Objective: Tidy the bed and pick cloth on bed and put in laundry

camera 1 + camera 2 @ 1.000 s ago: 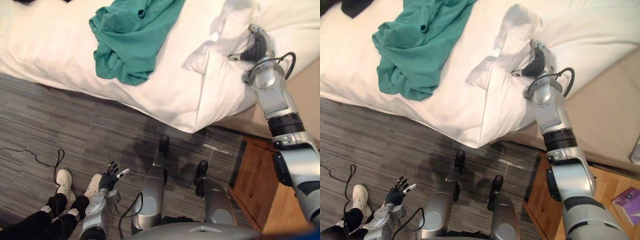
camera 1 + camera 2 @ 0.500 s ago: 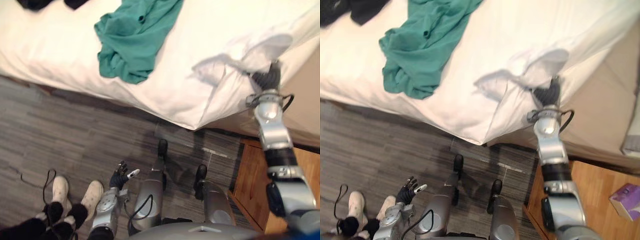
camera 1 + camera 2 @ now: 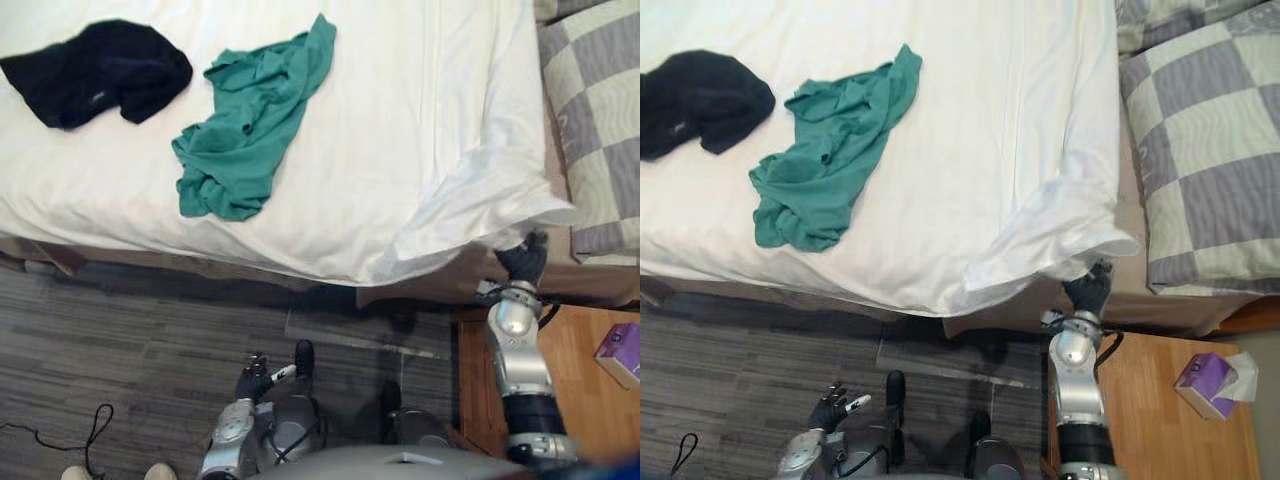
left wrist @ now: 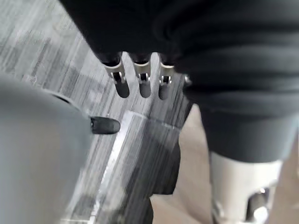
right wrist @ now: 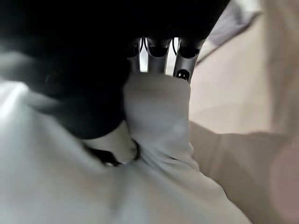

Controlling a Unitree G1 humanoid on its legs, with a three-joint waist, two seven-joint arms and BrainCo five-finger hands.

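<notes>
A grey-and-cream checked pillow (image 3: 1200,150) lies at the head of the bed (image 3: 970,150), with another pillow (image 3: 1155,18) just beyond it. A wooden nightstand (image 3: 1160,430) stands beside that end, with a purple tissue box (image 3: 1208,385) on top. A person's pale shoes (image 3: 160,472) rest on the grey striped floor (image 3: 130,340).

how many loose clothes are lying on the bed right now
2: a black garment near the left end of the white duvet, and a green garment beside it, toward the middle. More could lie beyond the view's edges.
</notes>
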